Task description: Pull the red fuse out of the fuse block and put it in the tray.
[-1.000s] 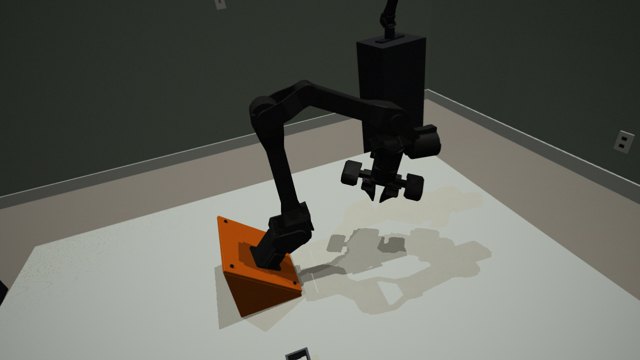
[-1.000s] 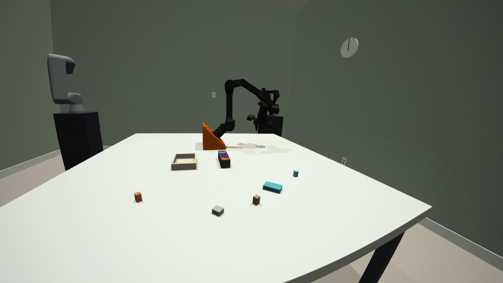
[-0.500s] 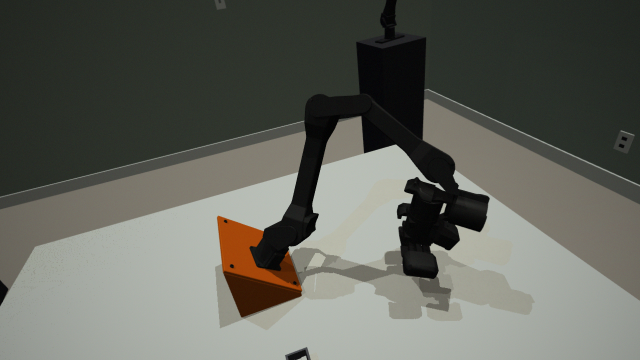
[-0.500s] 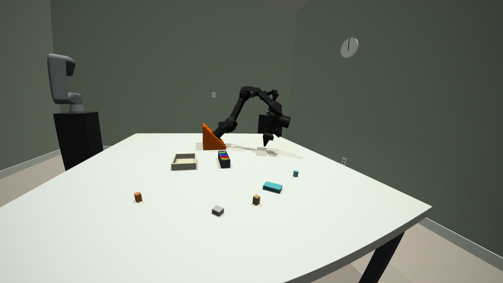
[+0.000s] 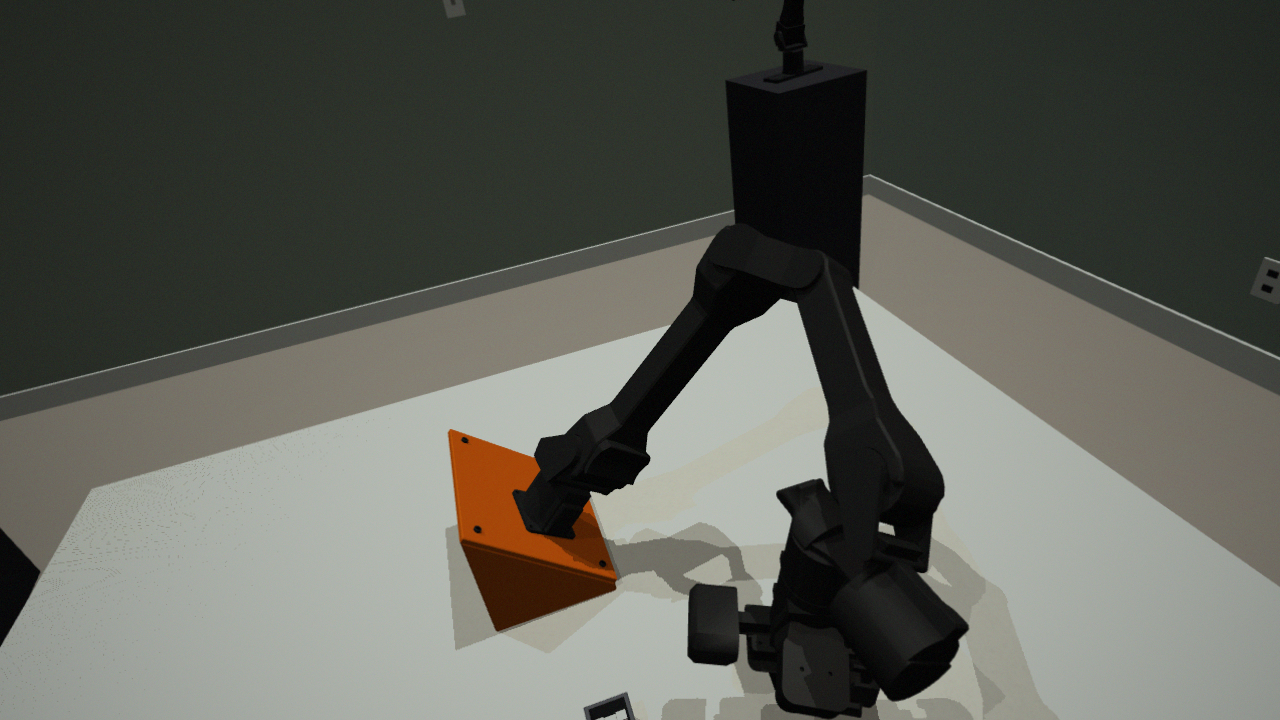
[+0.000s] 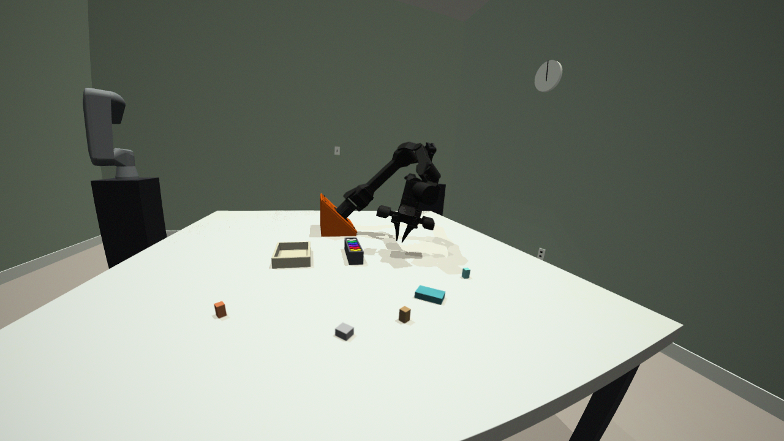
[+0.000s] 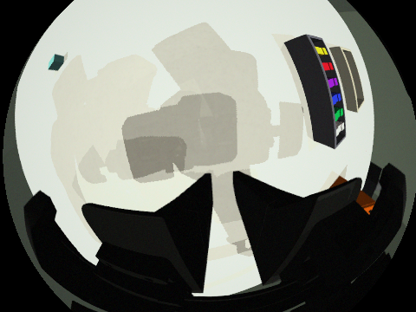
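The red fuse [image 7: 328,66] sits in the dark fuse block [image 5: 605,702] [image 6: 355,258] [image 7: 301,74], between the yellow fuse [image 7: 321,51] and the purple fuse [image 7: 332,82]. Blue, green and white fuses follow in the same row. The shallow beige tray [image 6: 291,263] [image 7: 343,69] stands beside the block, on its left in the exterior view, and no fuse shows in it. My gripper [image 6: 400,241] [image 7: 222,178] is slightly open, with a narrow gap and nothing between the fingertips. It points down above the table, off to the right of the block in the exterior view. In the top view its fingertips are hidden.
The orange wedge base [image 5: 487,483] [image 6: 333,223] carries the arm behind the block. In the exterior view, a small teal block [image 6: 465,272] [image 7: 55,62], a flat teal block [image 6: 429,294], a brown block [image 6: 404,315], a grey block [image 6: 344,331] and an orange block [image 6: 220,310] lie nearer.
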`<state>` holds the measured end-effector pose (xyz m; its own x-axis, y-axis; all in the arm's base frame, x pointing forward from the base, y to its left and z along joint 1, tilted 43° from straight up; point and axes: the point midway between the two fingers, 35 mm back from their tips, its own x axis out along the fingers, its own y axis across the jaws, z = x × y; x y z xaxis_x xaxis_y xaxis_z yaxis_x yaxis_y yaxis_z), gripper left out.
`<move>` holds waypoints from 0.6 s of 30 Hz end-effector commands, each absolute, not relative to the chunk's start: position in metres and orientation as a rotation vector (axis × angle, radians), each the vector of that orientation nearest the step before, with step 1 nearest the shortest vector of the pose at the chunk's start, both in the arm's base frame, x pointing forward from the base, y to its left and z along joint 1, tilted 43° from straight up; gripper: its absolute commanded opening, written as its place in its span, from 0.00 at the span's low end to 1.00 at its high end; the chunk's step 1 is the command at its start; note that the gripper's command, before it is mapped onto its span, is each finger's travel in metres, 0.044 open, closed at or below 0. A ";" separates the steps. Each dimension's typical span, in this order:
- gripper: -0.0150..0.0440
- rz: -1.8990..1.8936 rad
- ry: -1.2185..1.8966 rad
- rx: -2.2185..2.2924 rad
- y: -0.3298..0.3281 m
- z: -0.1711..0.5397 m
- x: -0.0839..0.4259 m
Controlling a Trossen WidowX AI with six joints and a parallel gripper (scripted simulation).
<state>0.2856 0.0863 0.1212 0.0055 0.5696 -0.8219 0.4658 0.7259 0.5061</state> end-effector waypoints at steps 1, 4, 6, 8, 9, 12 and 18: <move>0.38 -0.259 1.664 1.244 0.028 0.090 0.305; 0.38 -0.489 1.659 1.477 -0.012 0.066 0.307; 0.38 -0.642 1.642 1.656 -0.037 0.053 0.307; 0.38 -0.748 1.621 1.795 -0.053 0.044 0.306; 0.38 -0.782 1.613 1.842 -0.058 0.042 0.306; 0.38 -0.815 1.605 1.888 -0.065 0.039 0.310; 0.38 -0.818 1.604 1.891 -0.065 0.039 0.311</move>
<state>0.3079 -0.0613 0.0395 0.1041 0.6657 -0.7389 0.9910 -0.1326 0.0202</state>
